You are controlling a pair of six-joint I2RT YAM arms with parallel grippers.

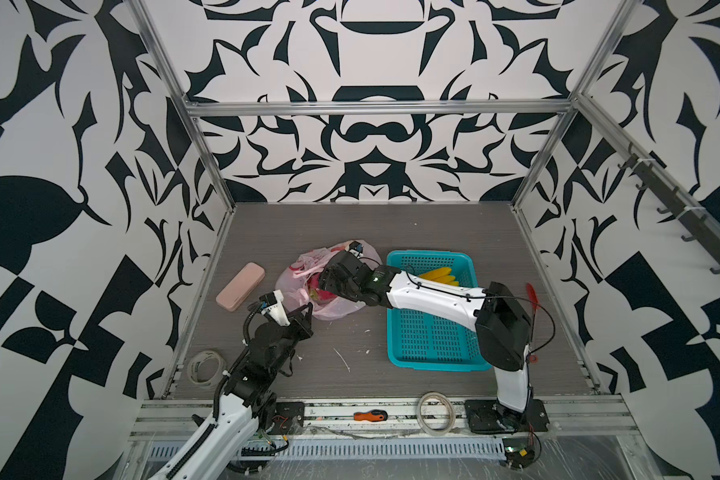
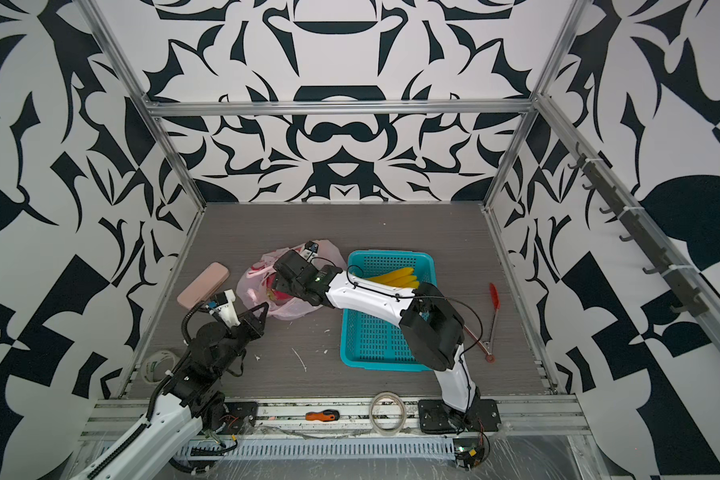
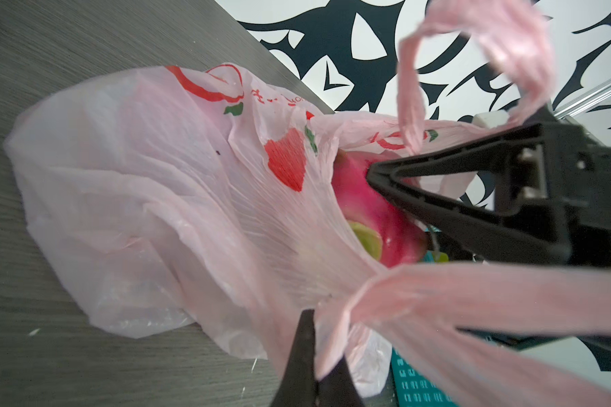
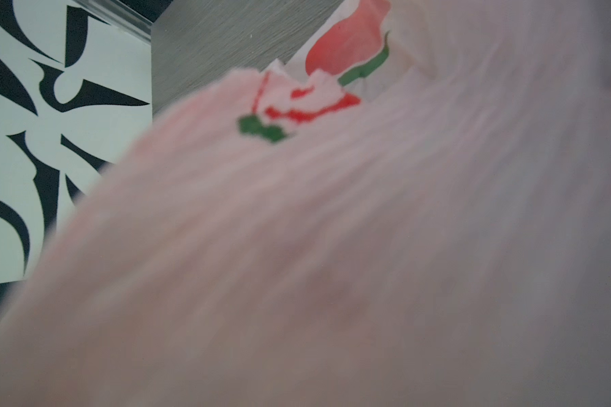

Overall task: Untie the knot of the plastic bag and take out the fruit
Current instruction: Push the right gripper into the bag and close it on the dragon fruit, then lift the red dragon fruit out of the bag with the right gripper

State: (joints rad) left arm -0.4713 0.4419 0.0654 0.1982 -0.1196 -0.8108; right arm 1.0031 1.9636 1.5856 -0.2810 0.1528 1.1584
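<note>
The pink plastic bag (image 1: 329,305) (image 2: 285,305) lies slumped on the table, its mouth facing the basket. My left gripper (image 1: 309,308) (image 3: 314,317) is shut on the bag's rim at one handle's root. Both handles (image 3: 473,38) hang apart as loose loops; the knot is out of view. A magenta dragon fruit (image 3: 360,208) lies in the bag's mouth. My right gripper (image 1: 323,284) reaches into that mouth. One black finger (image 3: 455,215) lies against the fruit and hides the other, so its hold is unclear. Blurred bag plastic (image 4: 297,246) fills the right wrist view. A yellow banana bunch (image 1: 437,275) lies in the basket.
The teal basket (image 1: 433,345) stands right of the bag, under my right arm. A pink case (image 1: 240,286) lies left of the bag. Red tongs (image 2: 493,316) lie right of the basket. Tape rolls (image 1: 205,368) (image 1: 435,413) and a screwdriver (image 1: 370,415) sit near the front rail.
</note>
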